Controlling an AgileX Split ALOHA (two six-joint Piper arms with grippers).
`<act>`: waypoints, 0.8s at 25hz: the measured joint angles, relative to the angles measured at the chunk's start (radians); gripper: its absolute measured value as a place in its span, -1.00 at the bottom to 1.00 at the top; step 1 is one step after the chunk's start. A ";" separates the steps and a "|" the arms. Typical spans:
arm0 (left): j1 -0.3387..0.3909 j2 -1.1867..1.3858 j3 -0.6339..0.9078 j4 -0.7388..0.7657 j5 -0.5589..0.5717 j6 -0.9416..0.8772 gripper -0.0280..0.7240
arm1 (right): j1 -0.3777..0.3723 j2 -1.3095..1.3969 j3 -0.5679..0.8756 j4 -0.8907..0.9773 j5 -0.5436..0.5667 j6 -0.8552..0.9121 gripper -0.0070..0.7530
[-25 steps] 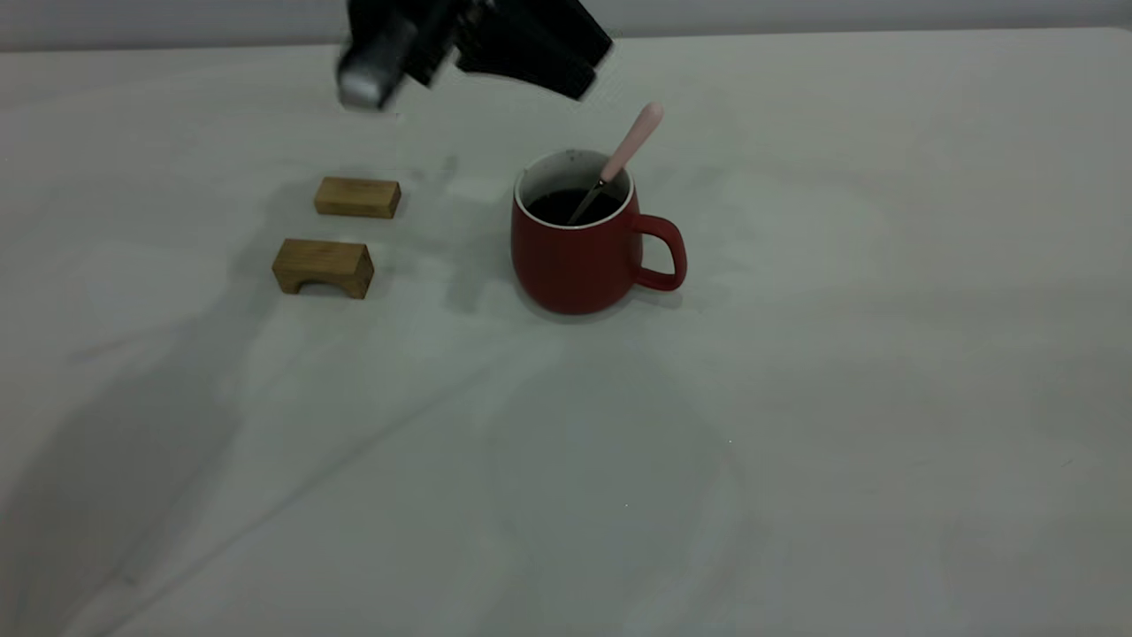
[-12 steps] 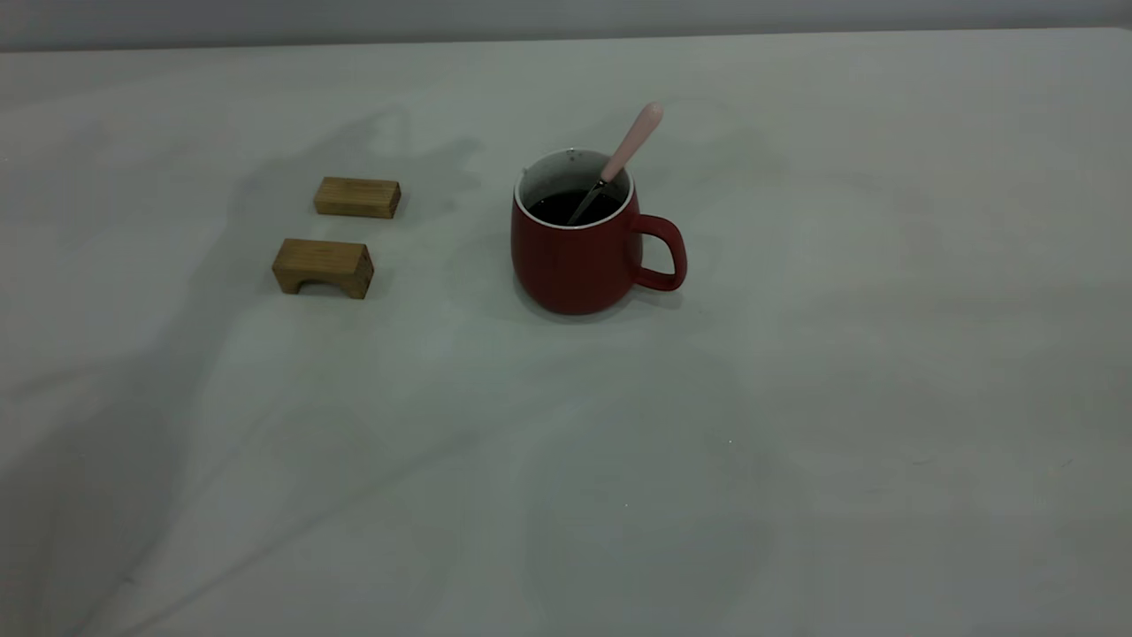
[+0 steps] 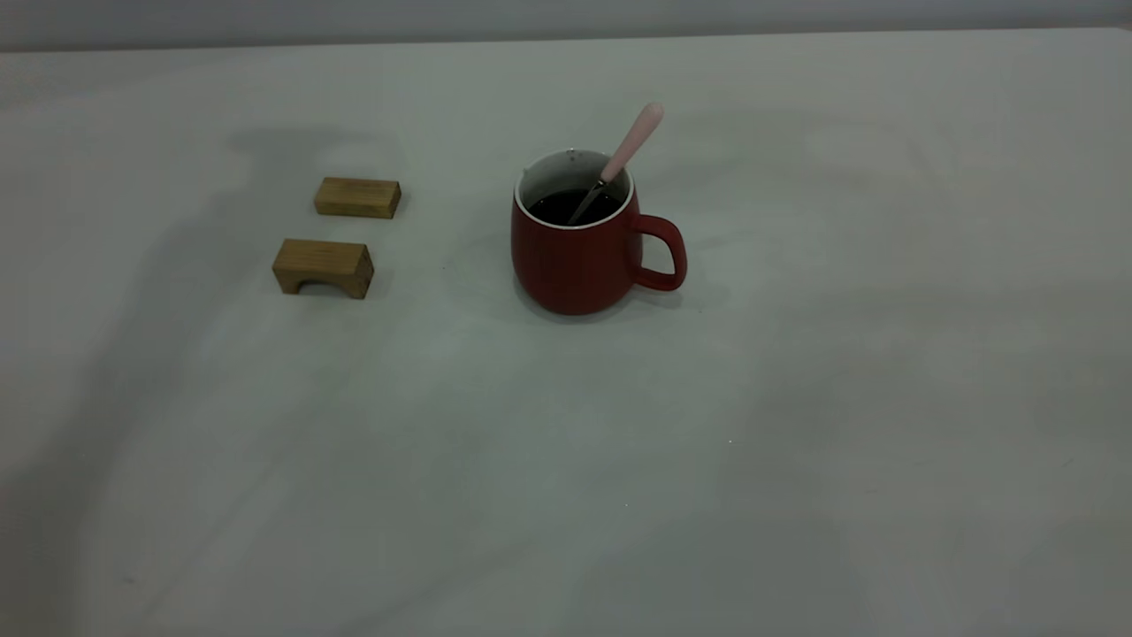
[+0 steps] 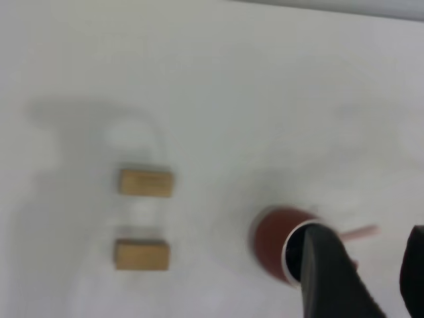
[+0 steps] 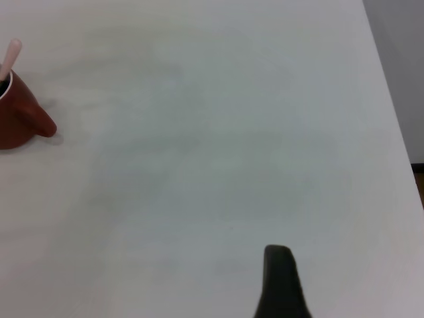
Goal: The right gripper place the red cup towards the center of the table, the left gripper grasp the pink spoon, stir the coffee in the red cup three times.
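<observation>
The red cup point(image 3: 575, 265) stands upright near the middle of the table point(image 3: 796, 398), its handle turned to the right. Dark coffee point(image 3: 566, 205) fills it. The pink spoon point(image 3: 632, 146) leans in the cup with its handle up and to the right, and nothing holds it. Neither gripper appears in the exterior view. In the left wrist view my left gripper point(image 4: 368, 248) hovers high over the cup point(image 4: 271, 242), open, with only the distant spoon handle point(image 4: 361, 233) seen through the gap. My right gripper point(image 5: 281, 275) is a black tip far from the cup point(image 5: 16, 119).
Two small wooden blocks lie left of the cup, a flat one point(image 3: 357, 197) behind and an arched one point(image 3: 323, 266) in front. The table's right edge point(image 5: 391, 132) shows in the right wrist view.
A second ago the left arm was over the table's far side, above the blocks and the cup. It has since left the exterior view. Cup, spoon and blocks have not moved.
</observation>
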 joint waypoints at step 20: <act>0.000 -0.924 1.158 0.133 0.000 0.208 -0.02 | 0.000 0.000 0.000 0.000 0.000 0.000 0.55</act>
